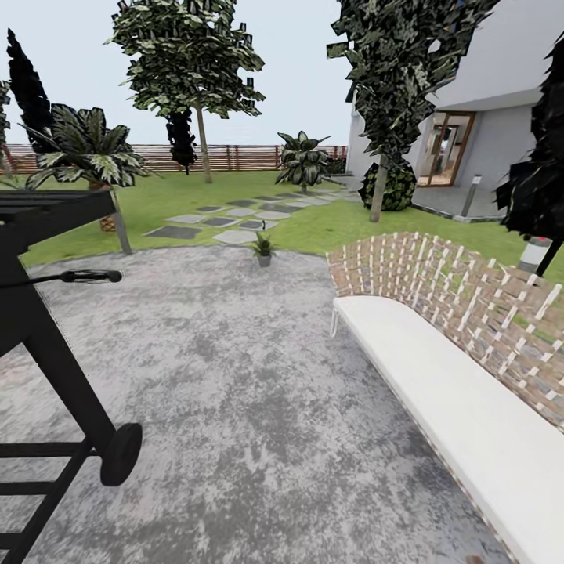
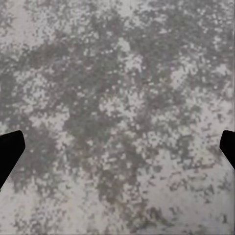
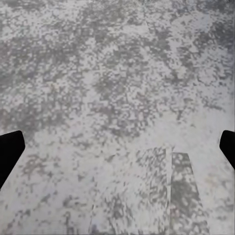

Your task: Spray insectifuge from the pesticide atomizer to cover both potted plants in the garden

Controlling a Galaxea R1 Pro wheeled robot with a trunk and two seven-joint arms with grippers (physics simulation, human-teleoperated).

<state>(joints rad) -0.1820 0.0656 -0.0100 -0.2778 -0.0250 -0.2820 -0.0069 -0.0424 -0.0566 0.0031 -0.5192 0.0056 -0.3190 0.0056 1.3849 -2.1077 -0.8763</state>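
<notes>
On a round grey stone patio (image 1: 235, 392) in a garden, seen from the robot's head camera, one small potted plant (image 1: 263, 249) stands at the far edge of the stone, where it meets the lawn (image 1: 329, 223), straight ahead and well apart from the robot. Only this one of the two potted plants can be counted here, and a small dark object, likely the spray bottle, stands straight ahead on the stepping stones just beyond it. A black barbecue grill (image 1: 47, 329) on wheels stands to the left, and a woven bench (image 1: 462, 368) with a white cushion runs along the right. Pale stepping stones (image 1: 235, 223) lead off towards a brown fence (image 1: 235, 157) and a white house (image 1: 501, 102). Both wrist cameras look down on bare stone. The left gripper (image 2: 117, 147) has its fingers spread wide with nothing between them; the right gripper (image 3: 117, 147) is likewise spread and empty. Neither arm seems nearer the plant; the base would likely have to drive forward first.
</notes>
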